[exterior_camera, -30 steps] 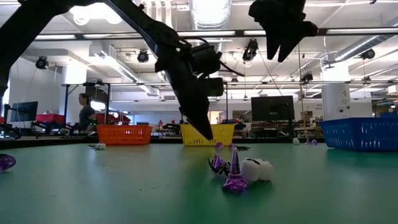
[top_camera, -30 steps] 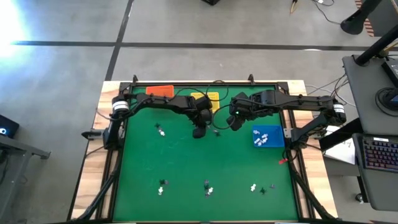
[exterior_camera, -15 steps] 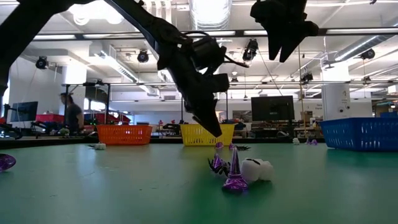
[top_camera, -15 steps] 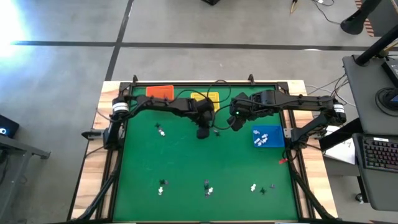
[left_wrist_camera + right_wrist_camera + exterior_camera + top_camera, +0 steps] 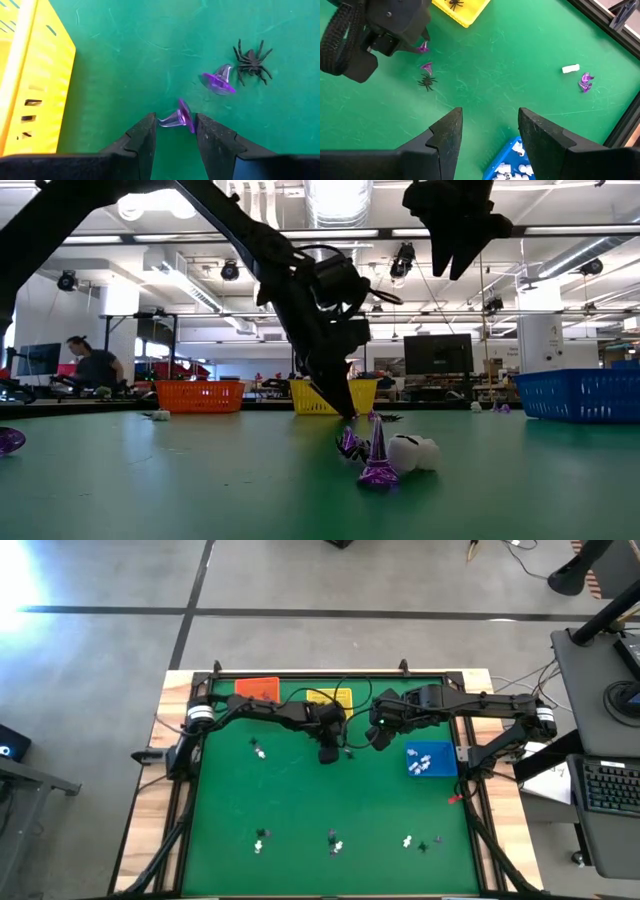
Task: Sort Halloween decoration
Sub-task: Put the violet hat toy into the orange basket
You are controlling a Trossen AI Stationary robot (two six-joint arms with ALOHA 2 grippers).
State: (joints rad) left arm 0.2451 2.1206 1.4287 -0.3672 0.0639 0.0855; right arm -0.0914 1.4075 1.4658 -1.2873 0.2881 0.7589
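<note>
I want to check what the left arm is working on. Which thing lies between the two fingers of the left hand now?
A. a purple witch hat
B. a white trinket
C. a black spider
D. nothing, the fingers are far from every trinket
A: the left wrist view shows the left hand open around a purple witch hat lying on its side, while the black spider lies farther off.

We see the left gripper (image 5: pixel 175 131) has dropped lower and slid toward the purple witch hats, its fingers (image 5: pixel 142 137) now straddling one hat (image 5: pixel 179 117) on the tabletop (image 5: pixel 125 60) (jaws parted). In the room behind, a person (image 5: pixel 92 368) has walked leftward.
</note>
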